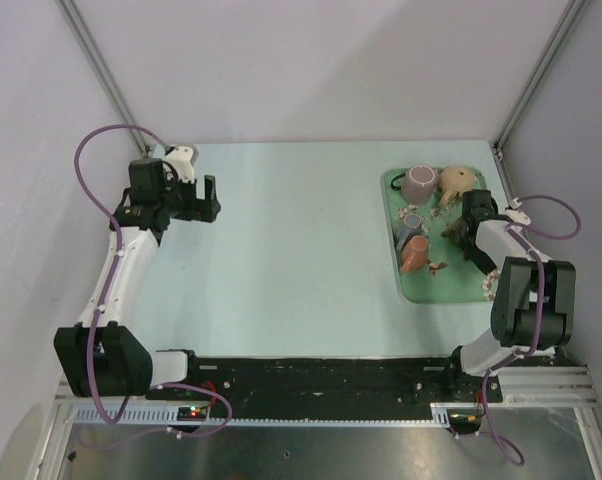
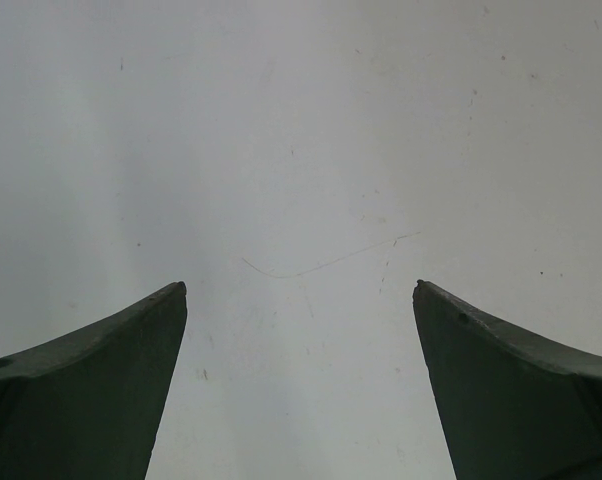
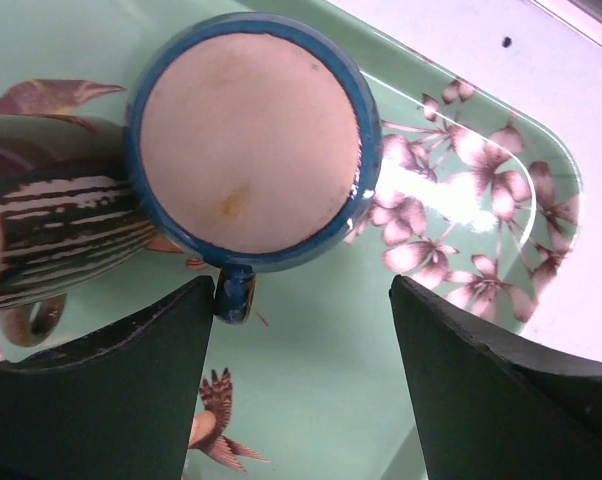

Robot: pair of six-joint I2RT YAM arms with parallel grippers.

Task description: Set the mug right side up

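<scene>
A blue mug with a tan base point(image 3: 249, 140) stands upside down on the green flowered tray point(image 3: 321, 400), its handle point(image 3: 233, 296) pointing at me. In the top view it is hidden under my right gripper. My right gripper point(image 3: 301, 285) is open just short of the mug, its left finger point(image 3: 131, 380) beside the handle, touching it or nearly so; it also shows in the top view point(image 1: 468, 212). My left gripper point(image 1: 209, 200) is open and empty over bare table at the far left, as the left wrist view point(image 2: 301, 300) also shows.
A striped mug point(image 3: 61, 230) lies on its side left of the blue mug. A small grey mug point(image 1: 411, 222) and an orange mug point(image 1: 414, 255) sit on the tray's point(image 1: 451, 285) left part. The tray's near right corner is close by.
</scene>
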